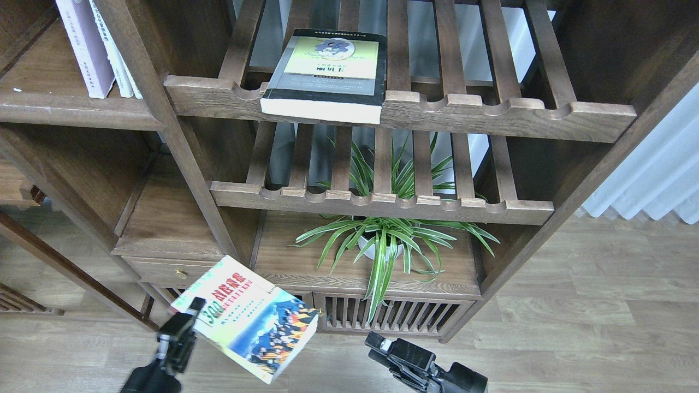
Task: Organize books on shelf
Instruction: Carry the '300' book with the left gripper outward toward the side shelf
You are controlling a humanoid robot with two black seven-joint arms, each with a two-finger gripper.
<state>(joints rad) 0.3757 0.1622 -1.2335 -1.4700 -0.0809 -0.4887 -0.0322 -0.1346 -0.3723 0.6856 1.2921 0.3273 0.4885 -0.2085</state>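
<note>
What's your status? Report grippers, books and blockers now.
Left gripper shut on "300" book. Right gripper free of it, jaw state unclear. Yellow-green book flat on slatted rack. No blockers seen.

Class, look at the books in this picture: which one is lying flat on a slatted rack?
The yellow-green, black-edged book lies flat on the top slatted rack. The pale books stand upright on the solid shelf; the "300" book is held by the left end effector.

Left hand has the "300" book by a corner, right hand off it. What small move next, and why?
Probably lift the "300" book up and left toward the solid shelf, where the lavender-white book stands upright. The left hand alone grips its corner, and the right hand is clear of it. The book hangs low before the cabinet, far below that board.
</note>
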